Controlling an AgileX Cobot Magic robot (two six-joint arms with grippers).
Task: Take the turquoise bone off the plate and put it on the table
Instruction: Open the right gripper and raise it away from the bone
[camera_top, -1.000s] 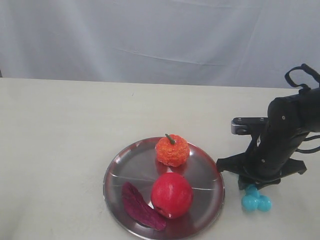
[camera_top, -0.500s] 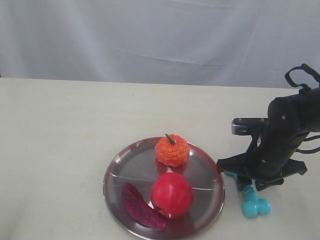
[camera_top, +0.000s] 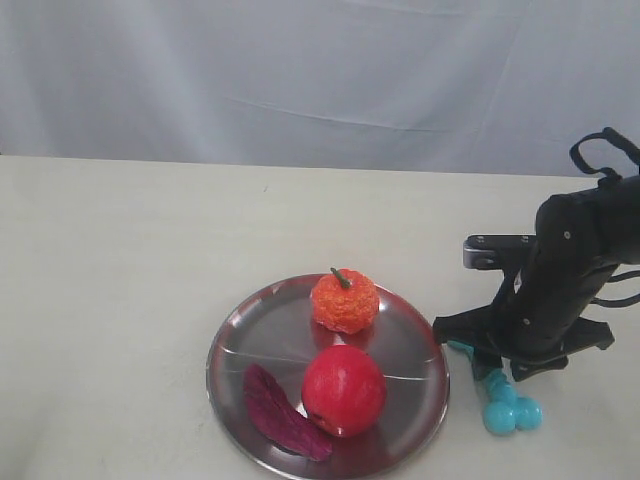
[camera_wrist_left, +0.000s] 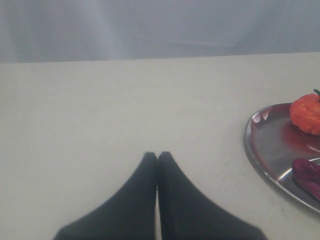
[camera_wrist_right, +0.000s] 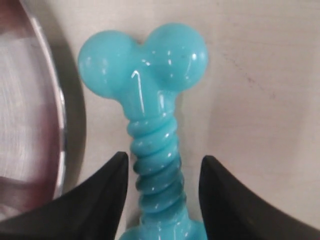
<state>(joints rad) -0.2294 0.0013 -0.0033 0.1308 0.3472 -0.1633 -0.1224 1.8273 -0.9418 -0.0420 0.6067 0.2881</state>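
Observation:
The turquoise bone (camera_top: 506, 406) lies flat on the beige table (camera_top: 150, 250), just off the right rim of the silver plate (camera_top: 265, 330). My right gripper (camera_top: 494, 368) hangs low over it. In the right wrist view this gripper (camera_wrist_right: 164, 157) is open, its black fingers standing on either side of the ribbed shaft of the bone (camera_wrist_right: 150, 95) with gaps on both sides. The plate rim (camera_wrist_right: 35, 125) sits beside one finger. My left gripper (camera_wrist_left: 157, 155) is shut with nothing in it, over bare table left of the plate (camera_wrist_left: 265, 145).
On the plate rest an orange knobbly fruit (camera_top: 344, 300), a red apple (camera_top: 343, 389) and a dark purple-red slice (camera_top: 282, 413). A pale curtain (camera_top: 300, 70) closes off the back of the table.
A second ago only the bone's near knobs showed below the right gripper. Now its shaft and far end show too, and the gripper sits at the same height. The left gripper is unchanged.

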